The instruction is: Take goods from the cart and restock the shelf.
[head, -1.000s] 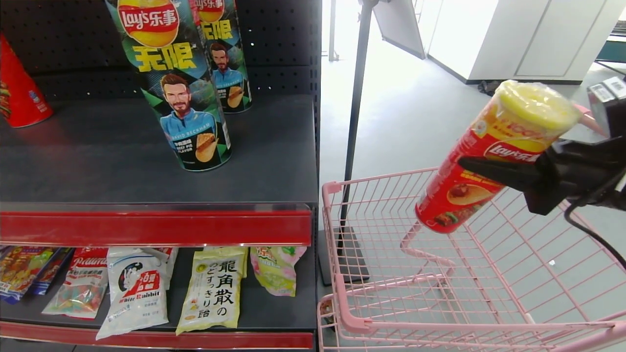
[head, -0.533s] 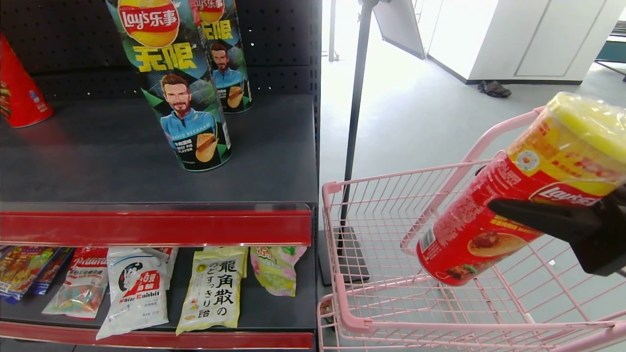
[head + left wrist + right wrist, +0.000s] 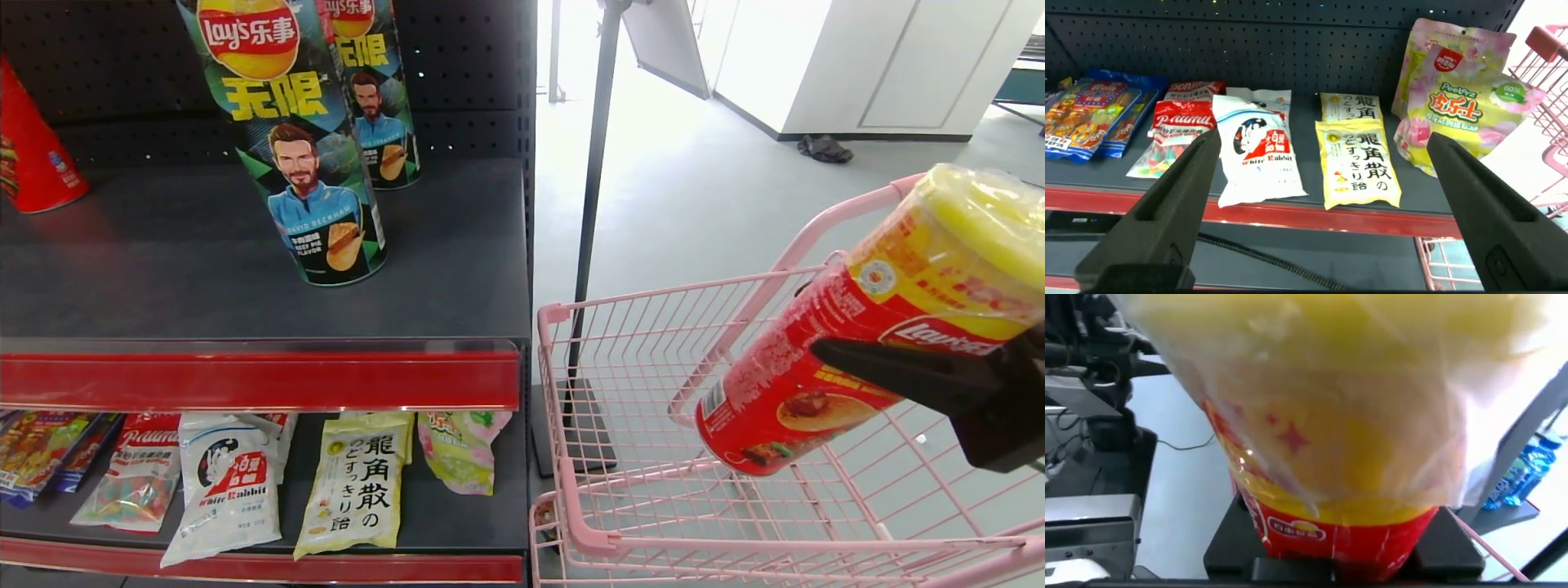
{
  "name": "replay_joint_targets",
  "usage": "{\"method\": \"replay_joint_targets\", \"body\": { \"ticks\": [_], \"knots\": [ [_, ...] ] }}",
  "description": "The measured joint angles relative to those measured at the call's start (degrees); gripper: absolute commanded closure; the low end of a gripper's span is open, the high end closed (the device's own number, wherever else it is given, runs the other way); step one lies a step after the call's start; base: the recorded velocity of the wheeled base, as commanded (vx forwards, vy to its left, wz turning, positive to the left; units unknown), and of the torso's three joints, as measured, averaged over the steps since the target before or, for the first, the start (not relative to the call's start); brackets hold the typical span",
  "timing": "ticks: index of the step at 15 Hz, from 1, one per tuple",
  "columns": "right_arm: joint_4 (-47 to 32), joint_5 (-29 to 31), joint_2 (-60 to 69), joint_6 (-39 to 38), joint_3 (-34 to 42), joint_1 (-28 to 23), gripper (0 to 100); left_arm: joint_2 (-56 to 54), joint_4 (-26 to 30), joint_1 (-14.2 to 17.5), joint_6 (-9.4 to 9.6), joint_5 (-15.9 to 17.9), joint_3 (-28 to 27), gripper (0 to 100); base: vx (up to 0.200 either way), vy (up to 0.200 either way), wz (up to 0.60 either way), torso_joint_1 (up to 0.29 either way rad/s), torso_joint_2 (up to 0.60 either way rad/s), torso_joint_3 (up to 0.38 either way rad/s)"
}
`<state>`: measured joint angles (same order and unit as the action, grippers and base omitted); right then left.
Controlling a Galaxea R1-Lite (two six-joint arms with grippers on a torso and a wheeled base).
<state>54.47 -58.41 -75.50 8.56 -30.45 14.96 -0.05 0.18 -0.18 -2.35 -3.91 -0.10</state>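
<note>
Holding a red can (image 3: pixel 857 343) tilted above the pink cart (image 3: pixel 555 408) at the right of the frame.
Our right gripper (image 3: pixel 849 359) is clenched around the can's middle, with one black finger (image 3: pixel 914 374) across its label. The yellow lid points to the upper right and the base to the lower left, clear of the cart's wires. Our left gripper (image 3: pixel 1323 139) hangs released, jaws wide apart, in front of the lower shelf's snack bags (image 3: pixel 1360 155). On the upper shelf (image 3: pixel 245 278), at the upper left of the frame, two green cans (image 3: pixel 302 163) stand upright, one behind the other, well apart from the red can.
</note>
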Motion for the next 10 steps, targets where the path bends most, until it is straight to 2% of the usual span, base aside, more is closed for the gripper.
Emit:
{"method": "replay_joint_targets", "body": {
  "ticks": [1,4,8,10],
  "knots": [
    [0.1,3.1,-0.4,0.0,0.0,0.5,100,0.0,0.0,0.0,0.00,0.0,0.0,0,0.000,0.000,0.00,0.000,0.00,0.000],
    [0.2,7.0,-0.9,-0.8,-0.1,3.9,100,0.0,0.0,0.0,0.00,0.0,0.0,0,0.000,0.000,0.00,0.000,0.00,0.000],
    [0.1,6.9,-1.5,-1.4,1.0,5.0,100,0.0,0.0,0.0,0.00,0.0,0.0,0,0.000,0.000,0.00,0.010,-0.03,-0.020],
    [0.1,7.0,-1.6,-1.4,1.1,5.0,100,0.0,0.0,0.0,0.00,0.0,0.0,0,0.000,0.000,0.00,0.117,-0.35,-0.217]
  ]
}}
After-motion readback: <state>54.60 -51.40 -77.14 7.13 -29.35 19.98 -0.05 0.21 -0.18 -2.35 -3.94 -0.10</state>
